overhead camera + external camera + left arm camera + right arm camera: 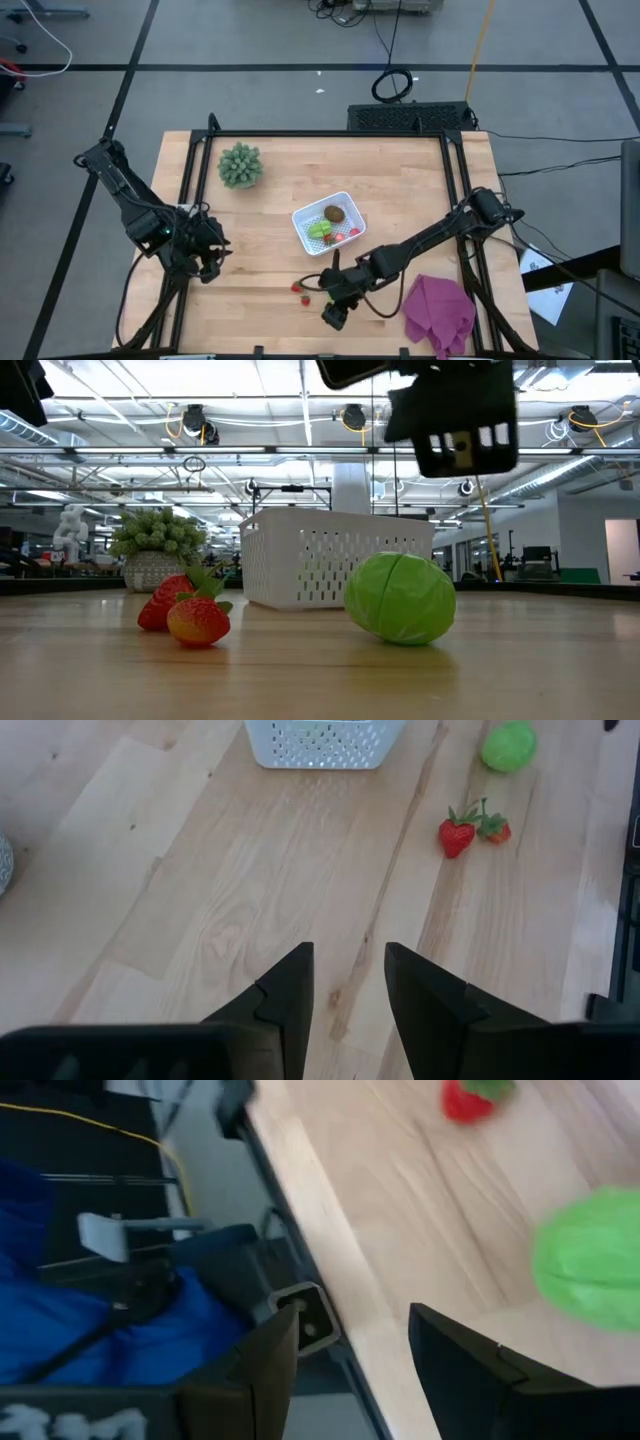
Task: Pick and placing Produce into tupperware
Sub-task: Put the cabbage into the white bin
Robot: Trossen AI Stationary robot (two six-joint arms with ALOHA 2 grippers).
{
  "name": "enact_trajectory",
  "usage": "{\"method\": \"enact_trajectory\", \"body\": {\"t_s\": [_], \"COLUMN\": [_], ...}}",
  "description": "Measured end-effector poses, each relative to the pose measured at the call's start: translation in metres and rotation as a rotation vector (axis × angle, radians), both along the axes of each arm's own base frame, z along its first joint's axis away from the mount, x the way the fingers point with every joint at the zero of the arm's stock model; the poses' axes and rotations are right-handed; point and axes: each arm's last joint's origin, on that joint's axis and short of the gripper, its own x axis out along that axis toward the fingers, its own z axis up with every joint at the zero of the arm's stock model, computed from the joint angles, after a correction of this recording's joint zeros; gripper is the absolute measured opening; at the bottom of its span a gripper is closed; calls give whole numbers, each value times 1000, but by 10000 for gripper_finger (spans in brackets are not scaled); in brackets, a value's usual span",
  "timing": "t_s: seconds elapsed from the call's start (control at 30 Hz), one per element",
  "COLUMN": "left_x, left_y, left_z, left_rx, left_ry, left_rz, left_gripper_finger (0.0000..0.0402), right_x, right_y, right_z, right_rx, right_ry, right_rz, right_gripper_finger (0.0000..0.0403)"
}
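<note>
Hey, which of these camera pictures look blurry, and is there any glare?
Right wrist view: soft and smeared, the green ball and a strawberry lack crisp edges. Low view: bright ceiling lights glare; the strawberries stay sharp. High and left wrist views: even light, the tupperware clear.

Bare table point(260, 230) left of tupperware point(304, 221), 2 strawberries point(301, 290) and green cabbage point(400, 598) crowding front edge
</note>
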Motion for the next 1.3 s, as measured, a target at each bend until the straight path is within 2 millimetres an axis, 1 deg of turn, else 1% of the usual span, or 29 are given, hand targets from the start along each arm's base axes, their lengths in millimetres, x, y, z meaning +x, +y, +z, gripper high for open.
{"method": "enact_trajectory", "body": {"t_s": [0.2, 0.4, 0.57, 0.73, 0.9, 1.13, 1.3], "left_x": [0, 0, 0, 0, 0, 0, 0], "left_y": [0, 0, 0, 0, 0, 0, 0], "left_z": [0, 0, 0, 0, 0, 0, 0], "left_rx": [4, 4, 4, 1, 2, 0, 0], "left_ry": [1, 1, 1, 3, 3, 4, 3], "left_rz": [-8, -8, -7, -8, -11, -12, -12], "left_gripper_finger": [127, 127, 127, 127, 127, 127, 127], "right_x": [-10, -10, -6, -6, -3, 2, 10], "right_y": [-8, -19, -29, -33, -32, -25, -23], "right_z": [-10, -13, -13, -10, -4, 2, 9], "right_rx": [-56, -95, -128, -78, -48, 36, 85], "right_ry": [160, 216, 186, 198, 162, 119, 24], "right_rz": [-24, -52, -55, -36, -50, -106, -112], "right_gripper_finger": [180, 180, 180, 180, 180, 180, 180]}}
